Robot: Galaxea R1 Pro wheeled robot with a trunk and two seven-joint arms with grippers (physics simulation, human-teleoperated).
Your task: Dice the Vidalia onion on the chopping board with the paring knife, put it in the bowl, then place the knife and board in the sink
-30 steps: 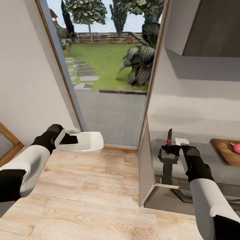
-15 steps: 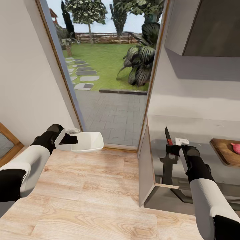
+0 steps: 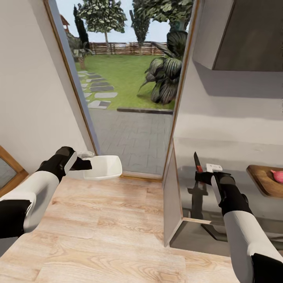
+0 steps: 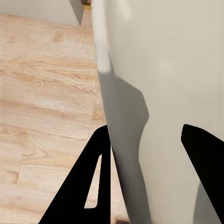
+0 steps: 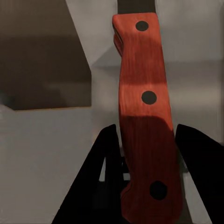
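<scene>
Left gripper (image 3: pixel 87 163) pinches the bowl (image 3: pixel 103 166) rim over the floor; right gripper (image 3: pixel 201 175) clamps the knife (image 3: pixel 197 162), blade up

A pale wood floor (image 3: pixel 110 236) runs to a tall glass door (image 3: pixel 125 98) at the far side, daylight coming through it from a paved patio, a lawn with stepping stones, trees and a wooden fence. A plain cream wall (image 3: pixel 31 86) stands left; a dark upper cabinet (image 3: pixel 251 35) hangs far right.

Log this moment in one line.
left gripper: holding bowl | right gripper: holding knife upright | onion: on board
</scene>
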